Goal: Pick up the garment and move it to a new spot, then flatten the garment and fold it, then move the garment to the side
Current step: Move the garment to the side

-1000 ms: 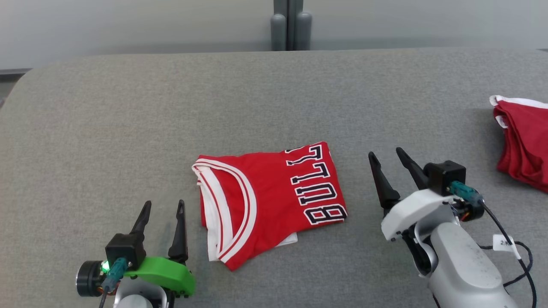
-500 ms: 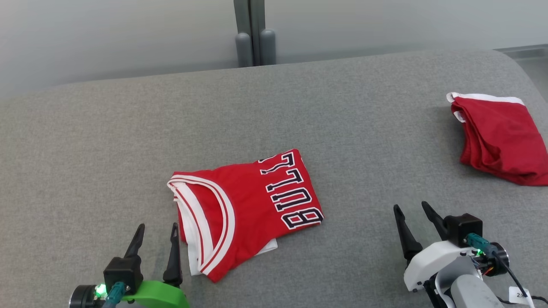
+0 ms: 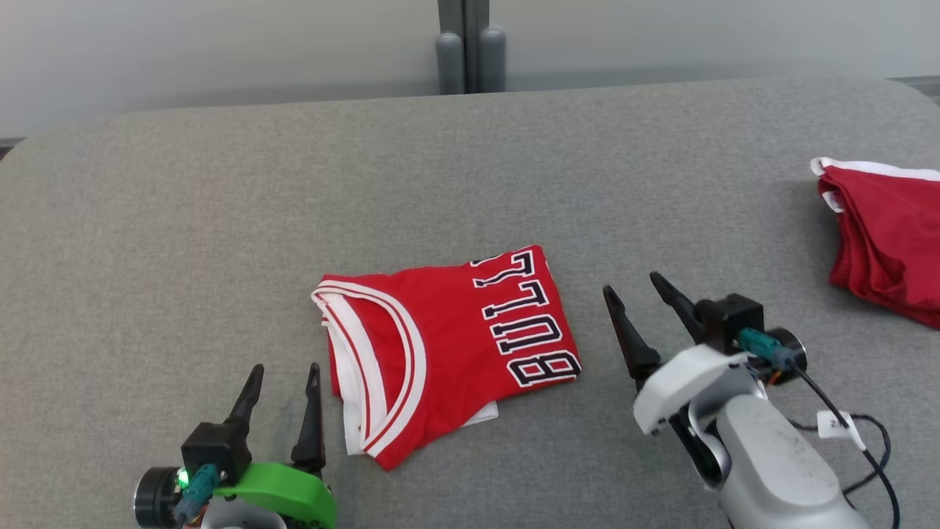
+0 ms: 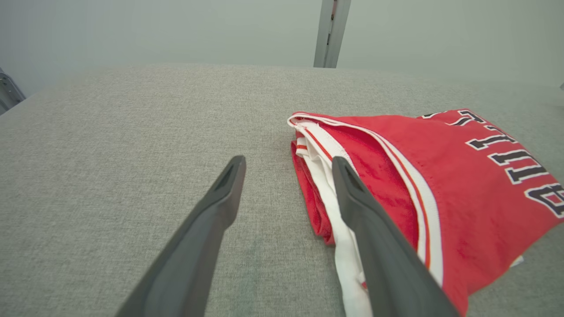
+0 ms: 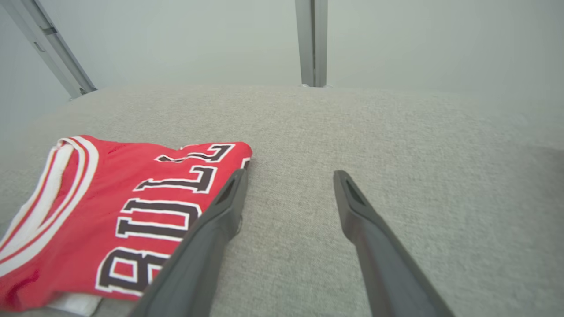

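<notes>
A red jersey, the garment (image 3: 448, 345), lies folded on the grey table (image 3: 220, 220), with white trim and dark "BULL" lettering facing up. My left gripper (image 3: 284, 369) stands open just left of its collar edge, nothing between the fingers. In the left wrist view the garment (image 4: 440, 176) lies right of the open left gripper (image 4: 288, 163), and the right finger (image 4: 365, 220) crosses in front of its folded edge. My right gripper (image 3: 633, 283) is open to the right of the jersey. In the right wrist view the garment (image 5: 88, 207) lies left of the open right gripper (image 5: 291, 176).
A second red cloth (image 3: 888, 242) with white trim lies bunched at the table's far right edge. A grey post (image 3: 470, 44) rises behind the table's back edge against a pale wall. A cable (image 3: 859, 441) trails from the right wrist.
The head camera has swung about, shifting the whole picture. The right gripper stands nearer the jersey than half a second ago. The jersey lies as before; both grippers stay open.
</notes>
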{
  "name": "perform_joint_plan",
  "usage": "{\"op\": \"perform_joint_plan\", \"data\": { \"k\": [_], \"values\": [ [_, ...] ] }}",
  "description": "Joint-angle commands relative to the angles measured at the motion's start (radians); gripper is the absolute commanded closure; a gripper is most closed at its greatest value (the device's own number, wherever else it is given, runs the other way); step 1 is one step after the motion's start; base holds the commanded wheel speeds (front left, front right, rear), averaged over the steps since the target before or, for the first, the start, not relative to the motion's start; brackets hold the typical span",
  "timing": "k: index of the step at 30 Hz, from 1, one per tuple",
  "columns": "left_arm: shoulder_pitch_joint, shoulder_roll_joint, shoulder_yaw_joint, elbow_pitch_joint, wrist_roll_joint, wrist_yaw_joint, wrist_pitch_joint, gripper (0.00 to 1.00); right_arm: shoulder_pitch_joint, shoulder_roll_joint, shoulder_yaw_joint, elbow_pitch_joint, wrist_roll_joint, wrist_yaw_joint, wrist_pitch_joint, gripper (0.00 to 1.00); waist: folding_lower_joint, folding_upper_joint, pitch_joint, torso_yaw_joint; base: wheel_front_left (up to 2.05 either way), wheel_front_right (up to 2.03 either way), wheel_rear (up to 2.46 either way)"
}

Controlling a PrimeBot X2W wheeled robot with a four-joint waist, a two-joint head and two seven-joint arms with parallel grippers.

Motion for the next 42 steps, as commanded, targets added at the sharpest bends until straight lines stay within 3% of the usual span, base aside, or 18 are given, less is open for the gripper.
{"op": "perform_joint_plan", "data": {
  "k": [1, 8, 13, 14, 15, 16, 24, 32, 42],
  "values": [
    [-0.019, 0.004, -0.006, 0.005, -0.011, -0.004, 0.000, 0.00, -0.041, -0.004, 0.025, 0.017, 0.019, -0.001, -0.004, 0.00, 0.0000, 0.0000, 0.044, 0.048, 0.00, 0.00, 0.00],
    [-0.049, 0.004, -0.048, 0.026, -0.031, -0.015, 0.000, 0.00, -0.162, -0.005, 0.147, 0.215, 0.114, -0.001, 0.003, 0.00, 0.0000, 0.0000, 0.065, 0.127, 0.00, 0.00, 0.00],
    [-0.046, 0.003, -0.040, 0.018, -0.036, -0.017, 0.000, 0.00, -0.184, -0.004, 0.216, 0.368, 0.155, -0.001, 0.049, 0.00, 0.0000, 0.0000, 0.067, 0.143, 0.00, 0.00, 0.00],
    [-0.044, 0.003, -0.036, 0.016, -0.035, -0.018, 0.000, 0.00, -0.179, -0.003, 0.239, 0.387, 0.165, -0.001, 0.059, 0.52, 0.0000, 0.0000, 0.067, 0.141, 0.00, 0.00, 0.00],
    [-0.042, 0.003, -0.032, 0.015, -0.034, -0.018, 0.000, 0.00, -0.179, -0.002, 0.248, 0.400, 0.174, -0.001, 0.060, 0.93, 0.0000, 0.0000, 0.067, 0.136, 0.00, 0.00, 0.00],
    [-0.039, 0.003, -0.026, 0.013, -0.031, -0.017, 0.000, 0.00, -0.183, -0.002, 0.256, 0.415, 0.179, -0.001, 0.054, 1.00, 0.0000, 0.0000, 0.066, 0.127, 0.00, 0.00, 0.00],
    [-0.012, 0.003, -0.007, 0.003, -0.008, -0.018, 0.000, 0.00, -0.207, -0.020, 0.155, 0.490, 0.169, -0.007, 0.003, 1.00, 0.0000, 0.0000, 0.034, -0.032, 0.00, 0.00, 0.00],
    [-0.047, 0.004, -0.021, -0.015, 0.023, -0.019, 0.000, 0.00, -0.135, -0.008, -0.002, 0.397, 0.080, -0.005, 0.000, 1.00, 0.0000, 0.0000, 0.038, -0.275, 0.00, 0.00, 0.00],
    [-0.045, 0.004, -0.080, -0.027, 0.020, -0.021, 0.000, 0.00, -0.051, -0.005, -0.037, 0.303, 0.098, -0.002, -0.002, 1.00, 0.0000, 0.0000, 0.049, -0.520, 0.00, 0.00, 0.00]
  ]
}}
